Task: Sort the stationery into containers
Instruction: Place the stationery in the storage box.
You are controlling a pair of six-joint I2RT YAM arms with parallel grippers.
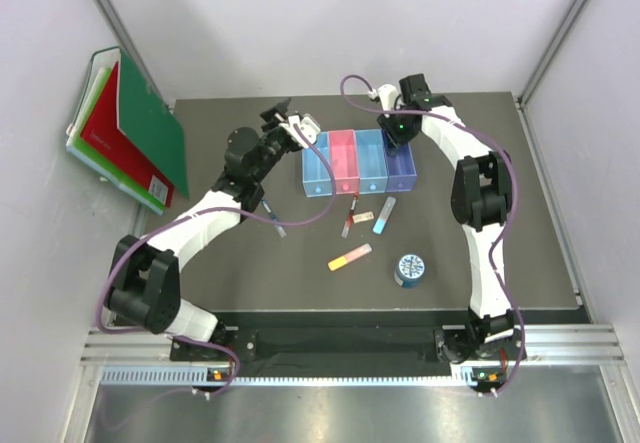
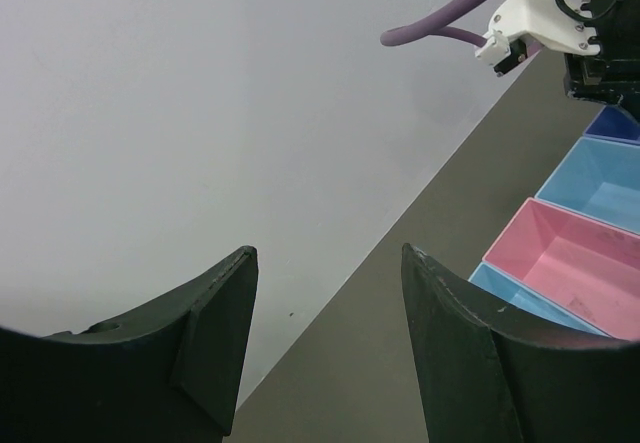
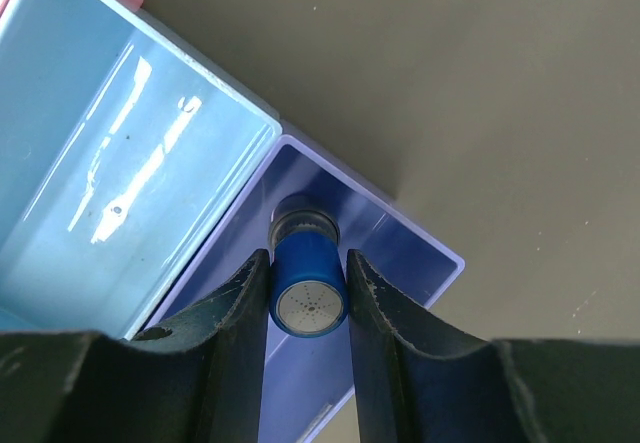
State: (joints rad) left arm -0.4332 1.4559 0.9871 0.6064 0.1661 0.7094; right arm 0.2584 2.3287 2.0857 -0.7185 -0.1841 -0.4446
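Dark table (image 1: 260,268) — R gripper (image 3: 307,263) clamps bottle (image 3: 308,291) above/inside violet bin (image 3: 398,238), can't tell which; L gripper (image 2: 328,263) agape.

Cap-down grey-capped blue bottle (image 3: 308,285) within violet-blue bin (image 3: 402,231)

Bright, even overhead light washes the enclosure, casting only faint, soft shadows on the dark bench (image 1: 300,293). In the right wrist view white glare streaks the floor of the blue bin (image 3: 130,183). Close to the lens, the right fingers (image 3: 235,333) and left fingers (image 2: 215,333) loom dark and slightly soft.
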